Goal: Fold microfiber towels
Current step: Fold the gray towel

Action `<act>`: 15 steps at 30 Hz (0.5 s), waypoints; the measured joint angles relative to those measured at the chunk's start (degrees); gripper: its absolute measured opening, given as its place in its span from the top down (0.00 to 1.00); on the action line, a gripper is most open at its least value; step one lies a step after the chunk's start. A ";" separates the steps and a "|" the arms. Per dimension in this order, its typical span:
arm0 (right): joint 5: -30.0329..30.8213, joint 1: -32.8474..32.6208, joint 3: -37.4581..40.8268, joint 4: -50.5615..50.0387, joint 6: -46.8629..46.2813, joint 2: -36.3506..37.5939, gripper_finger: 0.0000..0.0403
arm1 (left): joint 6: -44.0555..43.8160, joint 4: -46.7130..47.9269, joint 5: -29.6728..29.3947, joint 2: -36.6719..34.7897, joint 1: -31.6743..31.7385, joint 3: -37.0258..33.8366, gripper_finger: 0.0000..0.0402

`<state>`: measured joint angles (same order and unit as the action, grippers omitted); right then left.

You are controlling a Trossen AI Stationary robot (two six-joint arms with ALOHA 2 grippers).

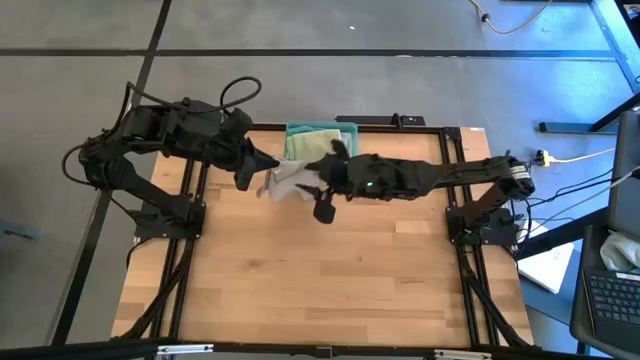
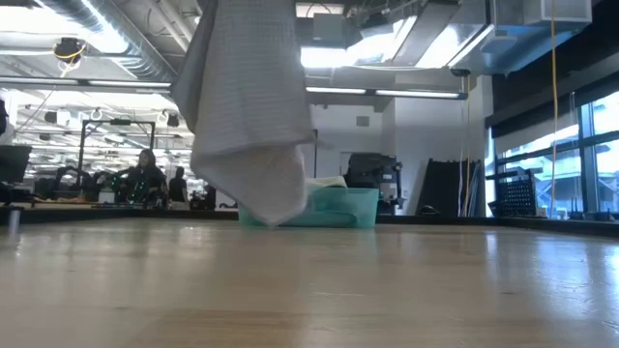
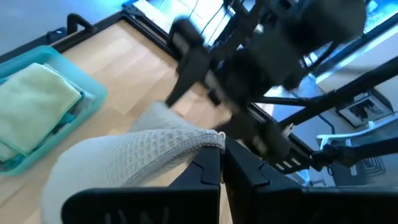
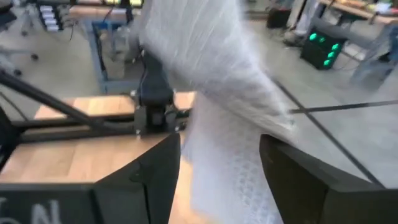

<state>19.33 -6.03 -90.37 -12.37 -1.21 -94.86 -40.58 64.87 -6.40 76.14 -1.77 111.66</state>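
Above the pale wood table [image 1: 330, 270], a grey towel [image 2: 247, 106] hangs.

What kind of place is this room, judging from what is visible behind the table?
Probably a robotics lab or open workshop. Exposed ceiling ducts run overhead, people sit at workbenches far back, and the wooden table sits in a black metal frame on bare floor.

A teal bin [image 1: 350, 130] sits at the wooden table's [image 1: 330, 280] far edge
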 joint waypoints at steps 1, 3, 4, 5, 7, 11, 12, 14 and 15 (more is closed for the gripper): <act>0.64 -0.34 0.00 -0.14 0.01 0.81 0.46 | 0.00 0.15 -0.26 0.00 -0.22 0.00 1.00; 0.76 -1.20 -0.05 -0.10 0.03 2.35 0.48 | 0.00 0.24 -1.13 0.00 -0.55 0.00 1.00; 0.74 -1.69 -0.09 -0.48 0.09 2.89 0.49 | 0.00 0.21 -1.35 0.00 -0.59 0.00 1.00; 0.91 -2.19 -0.11 -1.14 0.18 3.24 0.50 | -0.01 0.21 -1.49 0.00 -0.56 0.00 1.00; 2.98 -2.79 -0.11 -2.70 0.28 3.29 0.52 | 0.00 0.02 -1.63 0.00 -0.54 0.00 1.00; 4.71 -2.54 -0.13 -5.15 0.25 1.49 0.55 | 0.02 -2.90 -1.56 0.00 -0.55 0.00 1.00; 4.57 -2.29 -0.11 -5.83 0.20 0.75 0.55 | 0.06 -3.71 -1.26 0.00 -0.56 0.00 1.00; 3.86 -2.22 0.02 -6.36 0.14 -0.19 0.55 | 0.06 -4.61 -0.41 0.00 -0.54 0.00 1.00; 3.81 -2.22 0.02 -6.05 -0.10 -0.34 0.55 | -0.06 -4.67 -0.06 0.00 -0.54 0.00 1.00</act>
<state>23.14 -8.25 -90.35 -18.42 -1.30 -95.19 -40.63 60.19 -6.46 76.14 -2.31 111.66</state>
